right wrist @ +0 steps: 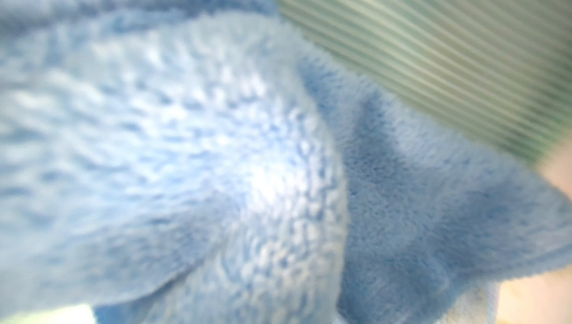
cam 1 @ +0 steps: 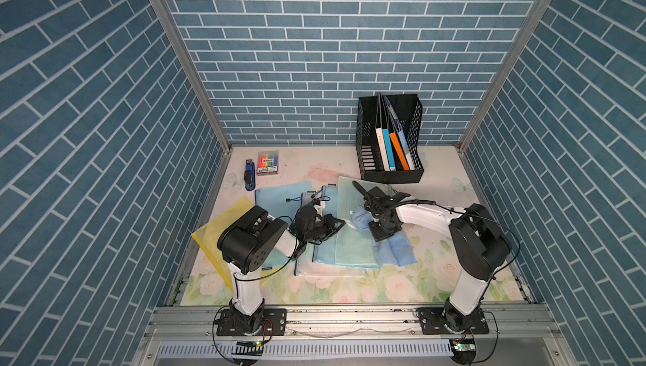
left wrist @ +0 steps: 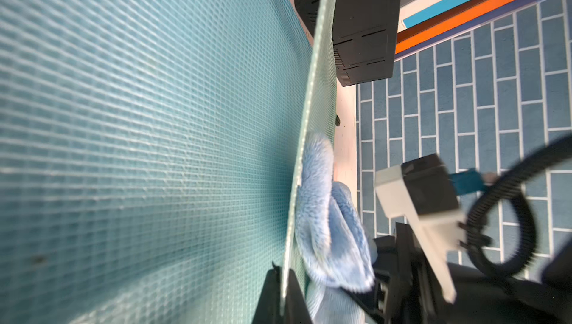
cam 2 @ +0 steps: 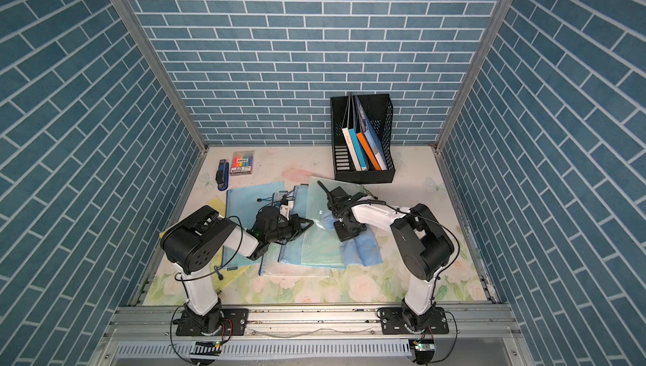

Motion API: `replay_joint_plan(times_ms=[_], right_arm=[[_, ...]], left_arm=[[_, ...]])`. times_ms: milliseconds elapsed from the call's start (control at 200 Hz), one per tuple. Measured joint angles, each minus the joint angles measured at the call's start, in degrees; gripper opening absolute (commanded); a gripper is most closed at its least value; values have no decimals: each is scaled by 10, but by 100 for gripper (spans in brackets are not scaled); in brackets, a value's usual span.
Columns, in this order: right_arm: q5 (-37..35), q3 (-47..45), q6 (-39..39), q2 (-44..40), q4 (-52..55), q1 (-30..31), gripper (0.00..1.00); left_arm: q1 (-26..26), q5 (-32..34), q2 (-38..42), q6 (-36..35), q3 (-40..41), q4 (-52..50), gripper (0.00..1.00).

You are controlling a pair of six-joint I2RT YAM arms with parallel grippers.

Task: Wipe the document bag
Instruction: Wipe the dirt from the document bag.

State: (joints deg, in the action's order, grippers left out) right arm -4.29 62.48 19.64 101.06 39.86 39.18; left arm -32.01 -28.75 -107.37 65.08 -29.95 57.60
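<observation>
Writing: marker pack [cam 1: 268, 164] has a printed label, too small to read; same w/ the white book spine in black file holder [cam 1: 416, 126]. Document bag [cam 1: 353, 245], pale green mesh, lies mid-counter [cam 1: 314, 290] atop overlapping blue bags [cam 1: 279, 196], at least 2; 1 yellow bag [cam 1: 209, 238] by left arm. Left gripper [left wrist: 283, 297]: jaws closed, pinching the green bag's edge. Right gripper [cam 1: 367, 216]: jaws closed on bunched blue cloth [cam 1: 360, 222], pressed onto the bag; cloth fills right wrist view. 1 stapler [cam 1: 249, 177] beside markers. Holder: white, blue, orange spines, others behind.
</observation>
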Motion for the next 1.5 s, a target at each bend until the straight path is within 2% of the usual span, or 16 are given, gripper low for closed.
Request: replay_joint_plan(times_ms=[175, 275, 470, 580, 685, 810, 970, 1080, 1260, 1500], right_arm=[[-13, -11, 30, -6, 7, 3, 0], [2, 17, 41, 14, 9, 35, 0], [56, 129, 46, 87, -13, 113, 0], [73, 136, 53, 93, -23, 135, 0], [70, 110, 63, 91, -24, 125, 0], [68, 56, 83, 50, -23, 85, 0], [28, 13, 102, 6, 42, 16, 0], [15, 16, 106, 4, 74, 12, 0], [27, 79, 97, 37, 107, 54, 0], [110, 159, 75, 81, 56, 141, 0]], left_arm=[[0, 2, 0, 15, 1, 19, 0], [0, 5, 0, 22, 9, 32, 0], [0, 9, 0, 37, 26, 37, 0], [0, 9, 7, 38, 30, 29, 0], [0, 2, 16, 23, 29, 15, 0], [2, -12, 16, 14, 28, 12, 0], [2, -26, 16, 17, 28, 14, 0], [1, -31, 16, 27, 29, 21, 0], [-10, -16, 16, 34, 31, 28, 0], [-19, 7, 16, 20, 31, 25, 0]])
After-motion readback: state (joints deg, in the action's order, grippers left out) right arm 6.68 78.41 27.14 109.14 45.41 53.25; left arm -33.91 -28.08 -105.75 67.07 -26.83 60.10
